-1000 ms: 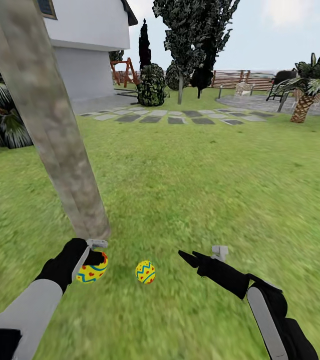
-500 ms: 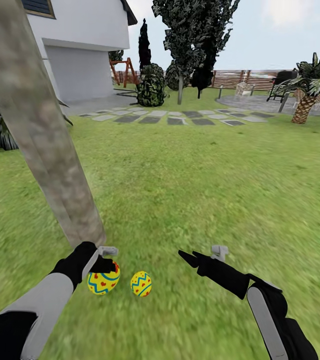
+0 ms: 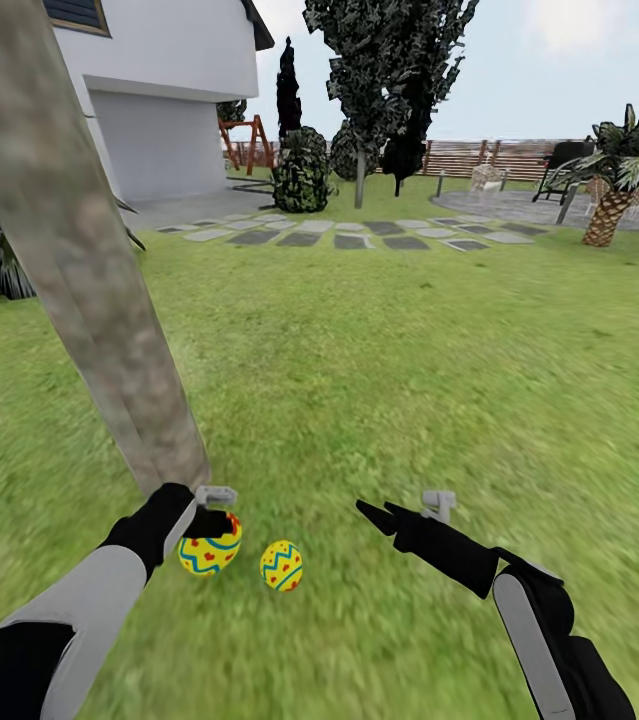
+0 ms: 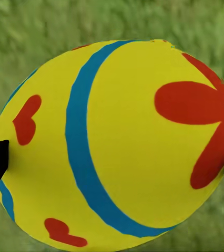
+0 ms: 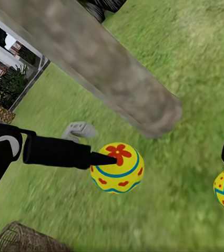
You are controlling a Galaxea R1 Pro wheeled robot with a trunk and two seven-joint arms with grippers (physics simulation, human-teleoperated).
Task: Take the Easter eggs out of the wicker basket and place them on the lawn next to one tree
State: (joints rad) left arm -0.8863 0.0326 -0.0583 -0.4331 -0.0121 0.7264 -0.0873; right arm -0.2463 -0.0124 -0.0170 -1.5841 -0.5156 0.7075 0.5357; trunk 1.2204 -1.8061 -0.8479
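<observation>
Yellow, with a red flower and blue bands, one Easter egg [image 3: 210, 550] sits pinched between the fingers of the left gripper [image 3: 215, 524], low at the lower left of the head view, at the foot of the tree [image 3: 79, 260]. A second egg [image 3: 282, 565] lies on the lawn [image 3: 429, 370] just beside it. The right gripper [image 3: 379, 515] hovers nearby, jaws spread, holding nothing. A wicker basket [image 5: 25, 239] shows at a corner of the right wrist view.

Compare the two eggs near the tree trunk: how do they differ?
The egg by the trunk is gripped by the left end effector; the other egg lies free on the lawn. The gripped one sits nearer the tree. Both are yellow with blue and red markings.
</observation>
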